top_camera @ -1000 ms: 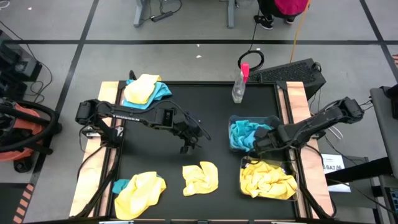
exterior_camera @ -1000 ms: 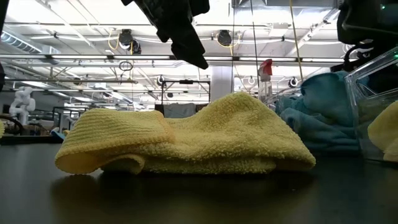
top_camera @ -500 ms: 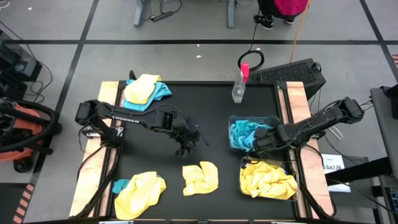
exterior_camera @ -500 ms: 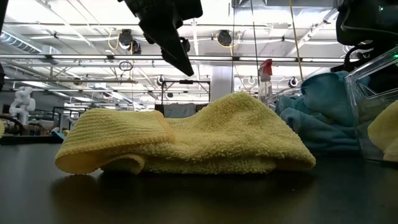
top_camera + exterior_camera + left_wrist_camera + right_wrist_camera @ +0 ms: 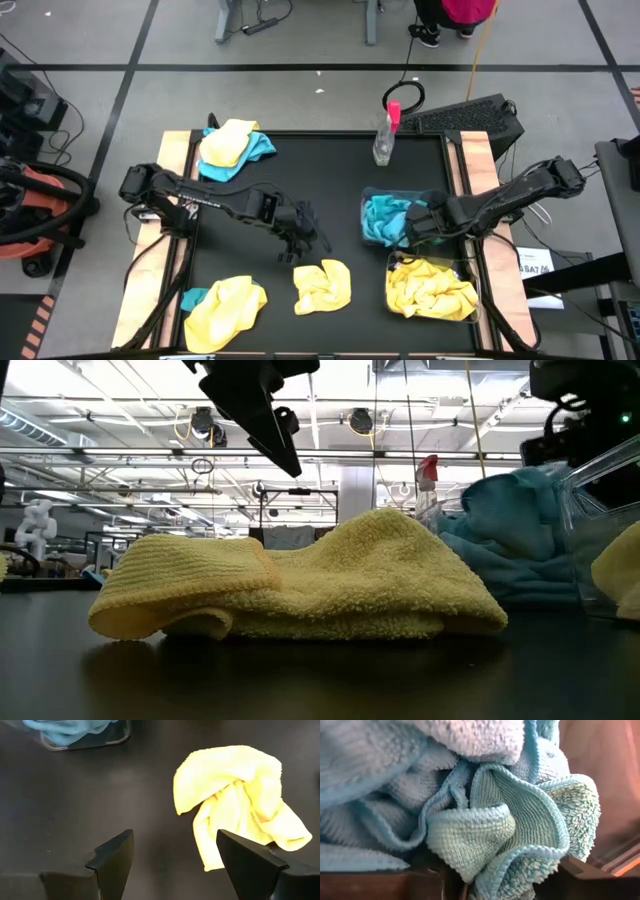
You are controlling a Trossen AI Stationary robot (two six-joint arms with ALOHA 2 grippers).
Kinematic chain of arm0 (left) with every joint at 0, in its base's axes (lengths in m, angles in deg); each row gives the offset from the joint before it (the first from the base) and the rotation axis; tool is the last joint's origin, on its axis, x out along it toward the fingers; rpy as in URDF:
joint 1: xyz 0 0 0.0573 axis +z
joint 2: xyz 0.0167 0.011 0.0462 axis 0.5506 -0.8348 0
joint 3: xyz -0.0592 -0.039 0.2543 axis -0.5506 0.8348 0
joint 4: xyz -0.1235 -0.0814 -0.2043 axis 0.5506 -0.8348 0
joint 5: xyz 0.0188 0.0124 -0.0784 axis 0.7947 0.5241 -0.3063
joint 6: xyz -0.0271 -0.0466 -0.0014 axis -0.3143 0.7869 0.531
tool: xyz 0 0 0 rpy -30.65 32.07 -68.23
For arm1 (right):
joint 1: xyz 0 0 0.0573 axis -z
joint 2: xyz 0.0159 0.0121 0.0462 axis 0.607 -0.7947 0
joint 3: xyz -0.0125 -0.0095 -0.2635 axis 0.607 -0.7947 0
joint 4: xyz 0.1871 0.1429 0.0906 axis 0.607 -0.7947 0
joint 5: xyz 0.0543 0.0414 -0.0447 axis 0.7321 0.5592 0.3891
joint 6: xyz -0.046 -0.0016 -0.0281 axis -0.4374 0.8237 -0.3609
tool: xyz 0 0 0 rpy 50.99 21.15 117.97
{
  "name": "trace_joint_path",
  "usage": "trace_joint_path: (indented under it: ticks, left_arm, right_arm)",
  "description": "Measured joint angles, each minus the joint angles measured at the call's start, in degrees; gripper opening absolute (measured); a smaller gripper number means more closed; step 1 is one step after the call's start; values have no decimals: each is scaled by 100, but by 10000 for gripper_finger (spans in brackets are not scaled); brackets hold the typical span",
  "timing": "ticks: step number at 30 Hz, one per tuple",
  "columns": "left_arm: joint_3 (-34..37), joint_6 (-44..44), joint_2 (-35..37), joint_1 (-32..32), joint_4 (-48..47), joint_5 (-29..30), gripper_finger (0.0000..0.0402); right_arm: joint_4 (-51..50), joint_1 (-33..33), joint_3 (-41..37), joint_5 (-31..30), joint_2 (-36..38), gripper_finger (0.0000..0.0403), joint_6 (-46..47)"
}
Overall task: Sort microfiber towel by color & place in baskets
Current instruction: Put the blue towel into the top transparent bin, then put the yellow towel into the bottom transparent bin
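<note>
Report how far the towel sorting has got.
Done: blue towels in one basket, yellow towels in the other.
In hand: right gripper at the blue towels; left gripper open above a loose yellow towel.
Left: that towel, plus the mixed piles.

Grey floor point(image 5: 300, 95) crossed by dark tape lines; bright ceiling lights point(image 5: 120, 385) over pipes and rails.

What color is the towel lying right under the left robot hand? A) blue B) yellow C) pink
B: the left gripper, jaws open, hovers above a crumpled yellow towel lying on the black table.
</note>
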Motion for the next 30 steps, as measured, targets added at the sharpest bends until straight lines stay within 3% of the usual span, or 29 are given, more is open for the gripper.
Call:
trace_joint_path:
  ticks: [12, 30]
  left_arm:
    - [0, 113, 0, -413, -2, 323, 290]
    - [0, 118, 0, -630, -4, 586, 290]
  right_arm:
    - [-467, -1, 915, -28, 5, 218, -279]
    - [-745, -210, 1972, -72, 7, 220, -617]
